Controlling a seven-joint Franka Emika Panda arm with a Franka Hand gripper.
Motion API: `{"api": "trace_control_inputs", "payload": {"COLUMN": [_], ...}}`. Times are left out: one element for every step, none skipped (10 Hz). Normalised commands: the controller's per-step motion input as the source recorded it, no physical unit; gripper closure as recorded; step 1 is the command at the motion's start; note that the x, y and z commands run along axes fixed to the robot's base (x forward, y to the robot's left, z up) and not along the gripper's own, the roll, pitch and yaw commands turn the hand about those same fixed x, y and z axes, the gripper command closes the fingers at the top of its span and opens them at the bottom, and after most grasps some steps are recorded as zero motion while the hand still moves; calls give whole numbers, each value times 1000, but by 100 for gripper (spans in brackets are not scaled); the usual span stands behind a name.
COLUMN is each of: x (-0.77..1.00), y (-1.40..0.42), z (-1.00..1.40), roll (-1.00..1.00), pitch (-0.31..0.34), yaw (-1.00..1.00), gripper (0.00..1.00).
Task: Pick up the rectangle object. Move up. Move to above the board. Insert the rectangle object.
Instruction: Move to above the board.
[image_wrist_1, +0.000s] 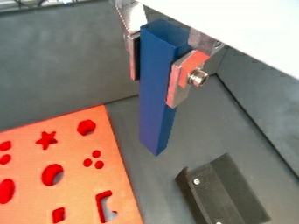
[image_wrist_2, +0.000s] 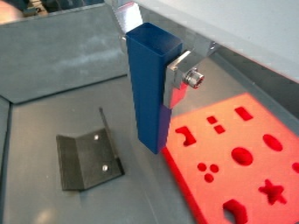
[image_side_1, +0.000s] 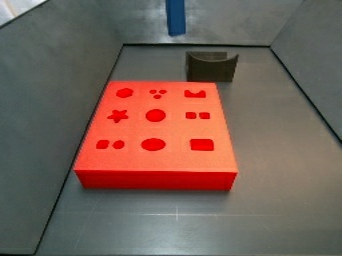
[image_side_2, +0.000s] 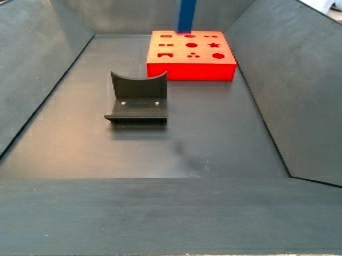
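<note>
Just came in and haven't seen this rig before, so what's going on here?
A Franka arm's gripper is shut on the rectangle object, a slim blue bar held upright and clear of the floor. In both wrist views the bar's lower end hangs just off the edge of the board, the red block with shaped holes, so it is not inserted yet. The dark fixture stands on the floor apart from the board, untouched.

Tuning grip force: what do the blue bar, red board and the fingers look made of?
Blue bar, held upright in the gripper beside the board: probably plastic, smooth, uniform satin colour. Red board: probably plastic, matte, even colour, clean-edged holes. Fingers: flat silvery plates with a bolt, likely metal. None is certain by look alone.
</note>
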Motion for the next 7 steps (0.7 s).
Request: {"api": "trace_control_inputs", "payload": {"x": [30, 6, 0, -105, -100, -97, -78], "y": [-118, -57, -27, -1000, -1000, -1000, -1000], "z": [647, 380, 220, 233, 221, 237, 231], "roll": [-77, -79, -77, 17, 32, 54, 40], "pitch": [86, 75, 75, 295, 302, 321, 364], "yaw": [6, 7, 8, -1000, -1000, -1000, -1000], "gripper": [100, 100, 100, 100, 100, 100, 100]}}
